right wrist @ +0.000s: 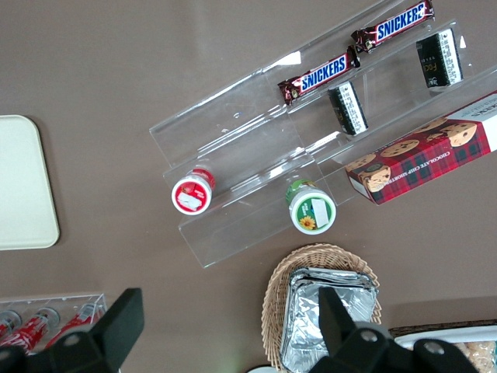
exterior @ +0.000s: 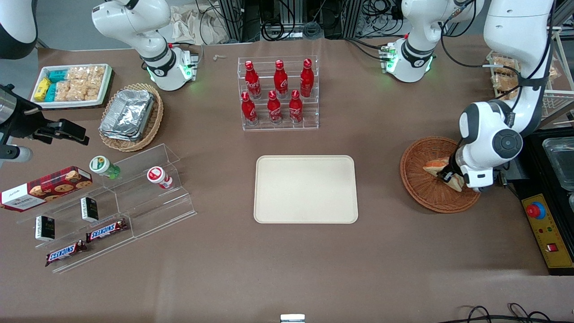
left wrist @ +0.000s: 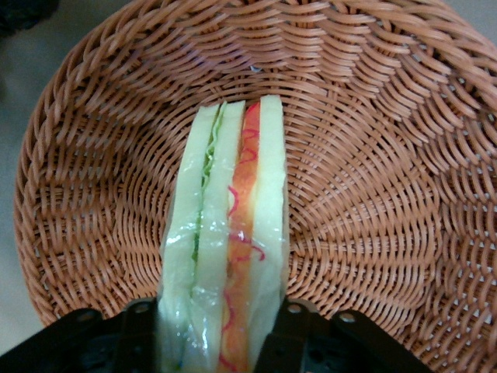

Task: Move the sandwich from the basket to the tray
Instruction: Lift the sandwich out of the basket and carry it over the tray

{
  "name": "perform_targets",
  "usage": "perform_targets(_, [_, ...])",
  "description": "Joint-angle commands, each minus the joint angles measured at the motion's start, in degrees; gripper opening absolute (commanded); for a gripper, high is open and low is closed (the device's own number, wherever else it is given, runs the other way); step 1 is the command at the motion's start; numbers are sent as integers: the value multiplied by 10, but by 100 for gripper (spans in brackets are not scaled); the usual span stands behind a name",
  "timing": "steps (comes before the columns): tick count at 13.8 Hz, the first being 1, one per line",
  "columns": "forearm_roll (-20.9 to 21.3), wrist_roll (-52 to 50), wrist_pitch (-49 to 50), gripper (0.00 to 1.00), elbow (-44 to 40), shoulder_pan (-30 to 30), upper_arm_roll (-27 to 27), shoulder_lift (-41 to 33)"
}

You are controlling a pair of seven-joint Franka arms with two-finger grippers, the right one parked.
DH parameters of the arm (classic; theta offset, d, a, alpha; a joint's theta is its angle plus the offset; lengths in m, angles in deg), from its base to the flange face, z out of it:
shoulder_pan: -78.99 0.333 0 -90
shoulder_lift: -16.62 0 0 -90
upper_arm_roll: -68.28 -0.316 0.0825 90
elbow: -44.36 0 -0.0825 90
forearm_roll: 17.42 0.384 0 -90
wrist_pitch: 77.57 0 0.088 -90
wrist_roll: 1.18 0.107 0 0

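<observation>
As the left arm bent low over the basket (exterior: 421,188) at its own end of the desk (exterior: 287,264), its hand (exterior: 450,176) sat down inside the wicker with a finger (left wrist: 132,342) pressed against each bread face of the sandwich (left wrist: 225,241). The fingers were closed just to the width of the wedge and had it pinched around the middle, its length sticking out on both sides of the hand. That was what worried me. The wrap looked slick and the bread soft, so a firm squeeze might crush it, while a light one might let it slide out on the lift. Even held near the middle, it could also swing or droop and catch the basket's raised rim on the way out. The tray (exterior: 306,189) lay bare at the middle of the desk, well apart from the basket, so a loose hold would have had a long carry in which to fail.
</observation>
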Motion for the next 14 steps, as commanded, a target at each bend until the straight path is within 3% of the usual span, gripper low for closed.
perform_targets(1, [-3, -10, -7, 0, 4, -1, 1, -13])
perform_targets(7, [2, 2, 118, 0, -9, -4, 9, -122])
perform_targets(12, [-2, 150, 309, 0, -118, -9, 53, -153])
perform_targets(14, [-3, 193, 332, 0, -146, -9, 83, -159])
